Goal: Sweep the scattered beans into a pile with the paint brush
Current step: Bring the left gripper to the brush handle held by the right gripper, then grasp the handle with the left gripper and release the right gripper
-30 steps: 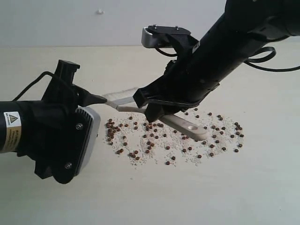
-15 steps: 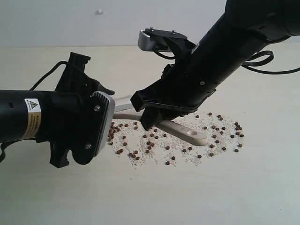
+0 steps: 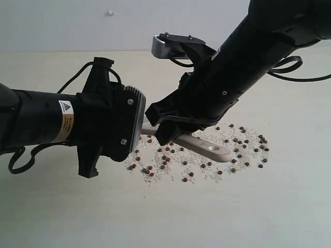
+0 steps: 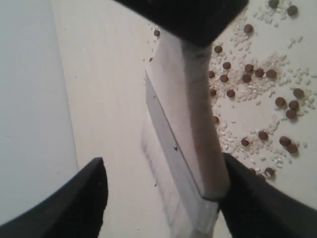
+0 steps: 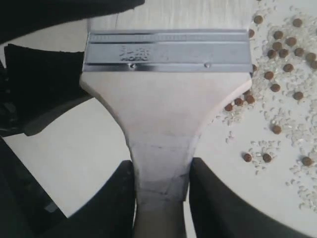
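My right gripper (image 5: 161, 173) is shut on the narrow neck of the paint brush (image 5: 166, 99), which has a wooden handle and a silver ferrule. In the exterior view the handle end with its hole (image 3: 213, 149) sticks out to the right of that gripper (image 3: 164, 133), well above the table. My left gripper (image 4: 162, 171) stands open around the brush head (image 4: 188, 114), seen edge-on. The head is close against one finger (image 4: 242, 198), with a wide gap to the other. Brown beans (image 3: 170, 155) lie scattered with whitish crumbs in a wide patch under and right of the brush. No pile is in view.
The pale table (image 3: 217, 217) runs back to a white wall (image 3: 77, 26). The left arm's black body (image 3: 57, 126) hides the bristles and the patch's left edge. A black cable (image 3: 297, 70) loops off the right arm.
The left arm has moved right toward the brush, and its wrist now covers the bristle end and the leftmost beans. The right arm and the brush have barely shifted.
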Available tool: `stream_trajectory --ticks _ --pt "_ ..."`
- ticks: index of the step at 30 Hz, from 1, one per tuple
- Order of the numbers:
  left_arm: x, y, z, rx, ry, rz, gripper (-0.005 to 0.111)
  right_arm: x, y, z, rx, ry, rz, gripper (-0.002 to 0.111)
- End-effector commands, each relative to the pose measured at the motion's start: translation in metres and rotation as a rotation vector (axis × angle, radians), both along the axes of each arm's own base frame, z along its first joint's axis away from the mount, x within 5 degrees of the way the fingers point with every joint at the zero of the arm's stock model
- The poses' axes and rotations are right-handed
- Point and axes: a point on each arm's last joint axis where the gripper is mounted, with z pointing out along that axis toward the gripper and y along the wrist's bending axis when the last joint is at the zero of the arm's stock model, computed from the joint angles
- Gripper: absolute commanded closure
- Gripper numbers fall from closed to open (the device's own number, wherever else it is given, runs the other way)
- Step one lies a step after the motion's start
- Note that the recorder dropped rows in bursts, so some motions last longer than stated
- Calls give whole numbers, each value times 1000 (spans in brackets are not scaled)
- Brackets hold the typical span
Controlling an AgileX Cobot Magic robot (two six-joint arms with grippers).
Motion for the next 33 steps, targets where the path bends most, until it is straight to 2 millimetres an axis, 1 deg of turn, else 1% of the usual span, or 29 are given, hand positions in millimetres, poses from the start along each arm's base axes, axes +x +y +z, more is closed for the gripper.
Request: stream_trajectory --ticks 1,2,3,4,12,13,14,15,17,18,20,22,24,26,28,33 --pt "2 -4 -4 -9 24 16 48 2 -1 3 4 -18 7 108" --pt "2 -4 -5 -6 27 16 50 2 -1 3 2 -18 9 108" --pt "2 -5 -9 4 38 15 56 2 -1 3 1 -15 10 108" --pt "3 -5 -11 6 40 15 59 2 -1 3 1 -15 10 108" --pt "3 -5 -12 10 42 13 84 2 -1 3 0 -14 11 108" --pt "3 -6 -12 9 43 12 92 2 -1 3 0 -14 11 108" --pt "2 -6 -12 7 46 7 97 2 -1 3 0 -14 11 108" --pt "2 -6 -12 6 47 6 105 2 -1 3 0 -12 12 108" --pt "2 -6 -12 6 47 6 107 1 -1 3 -5 -3 19 107" --pt "2 -6 -12 6 47 6 107 1 -1 3 -4 -5 18 104" --pt "2 -6 -12 5 48 7 107 2 -3 2 -30 -13 7 94" --pt "2 -6 -12 1 52 12 107 5 -11 0 -114 -40 -35 79" --pt "3 -6 -12 -1 54 21 107 6 -17 4 -162 -75 -55 68" --pt "3 -6 -11 -3 53 29 107 6 -18 8 -155 -103 -55 62" --pt "3 -6 -11 -5 55 32 107 5 -19 15 -136 -135 -60 59" --pt "3 -6 -11 -13 62 42 107 3 -25 32 -125 -221 -69 59"
